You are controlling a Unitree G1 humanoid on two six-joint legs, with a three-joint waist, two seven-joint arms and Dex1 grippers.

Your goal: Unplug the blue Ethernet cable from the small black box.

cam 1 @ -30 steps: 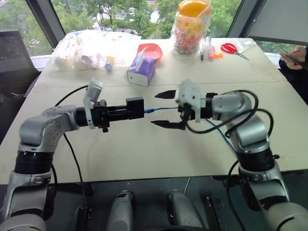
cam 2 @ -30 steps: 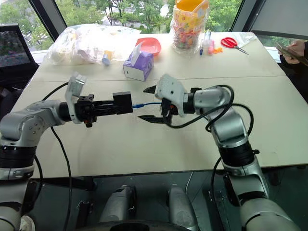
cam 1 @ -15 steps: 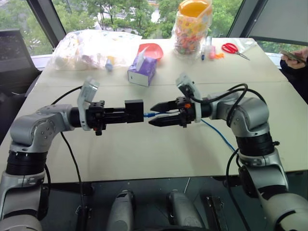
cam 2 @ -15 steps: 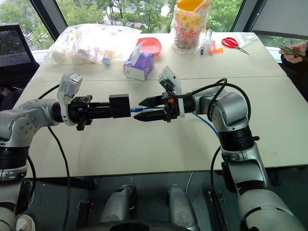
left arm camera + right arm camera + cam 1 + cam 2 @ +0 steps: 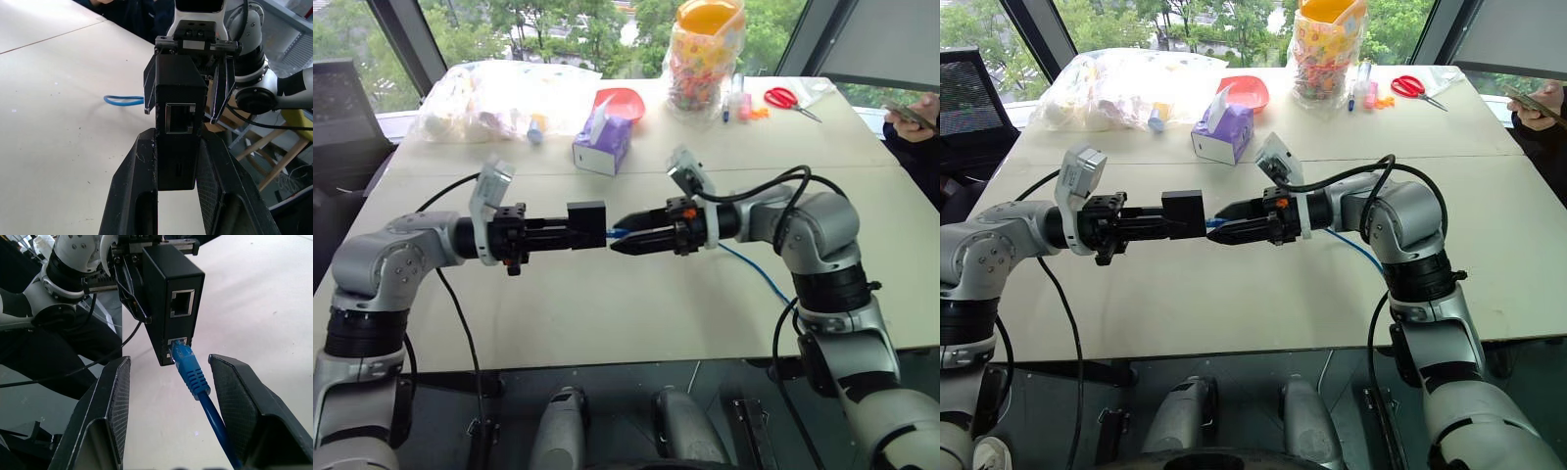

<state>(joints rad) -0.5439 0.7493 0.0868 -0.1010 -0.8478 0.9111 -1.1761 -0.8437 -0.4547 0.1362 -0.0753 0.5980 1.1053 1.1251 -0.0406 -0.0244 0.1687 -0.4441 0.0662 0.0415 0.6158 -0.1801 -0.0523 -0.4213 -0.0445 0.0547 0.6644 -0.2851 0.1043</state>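
Note:
The small black box [image 5: 587, 221] hangs level above the table, with my left gripper [image 5: 574, 233] shut on its back end. The blue Ethernet cable [image 5: 756, 276] is plugged into the box's lower port; its plug [image 5: 185, 357] sits in the socket and the cord trails over the table to the right. My right gripper [image 5: 619, 240] points at the box from the right. In the right wrist view its fingers [image 5: 115, 396] stand apart on either side of the plug boot, with a gap on each side. An empty second port [image 5: 180, 118] shows on the box.
Further back on the table [image 5: 607, 323] stand a purple tissue box [image 5: 602, 145], a red bowl [image 5: 619, 101], a full plastic bag [image 5: 499, 98], a jar of sweets [image 5: 705, 54] and red scissors [image 5: 788, 98]. A person's hand with a phone [image 5: 913, 116] is at the far right.
My right gripper has rolled over, narrowed its fingers from wide open and closed in on the plug at the box. The left gripper and box have moved a little.

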